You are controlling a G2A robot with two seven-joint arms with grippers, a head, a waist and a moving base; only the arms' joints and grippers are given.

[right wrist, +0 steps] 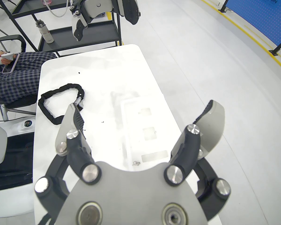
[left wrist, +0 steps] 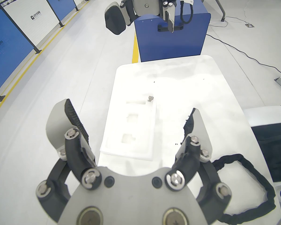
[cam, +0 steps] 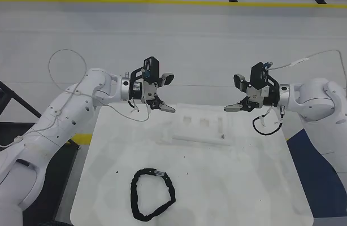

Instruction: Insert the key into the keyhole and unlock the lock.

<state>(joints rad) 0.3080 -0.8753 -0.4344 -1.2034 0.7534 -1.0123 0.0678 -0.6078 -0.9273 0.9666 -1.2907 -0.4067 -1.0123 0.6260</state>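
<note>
1. I see the left gripper (cam: 169, 94) hovering above the table's (cam: 247, 192) far edge, left of the middle, its pincer spread wide and holding nothing.
2. The right gripper (cam: 233, 94) hangs above the same edge, right of the middle, facing the left one, likewise wide and empty.
3. The key (cam: 222, 136) lies at the right end of a white foam tray (cam: 190, 134) that sits along the far edge.
4. The lock (cam: 153, 195), a black sleeved chain loop, lies flat near the front edge, left of centre, well apart from the key and both grippers.
</note>
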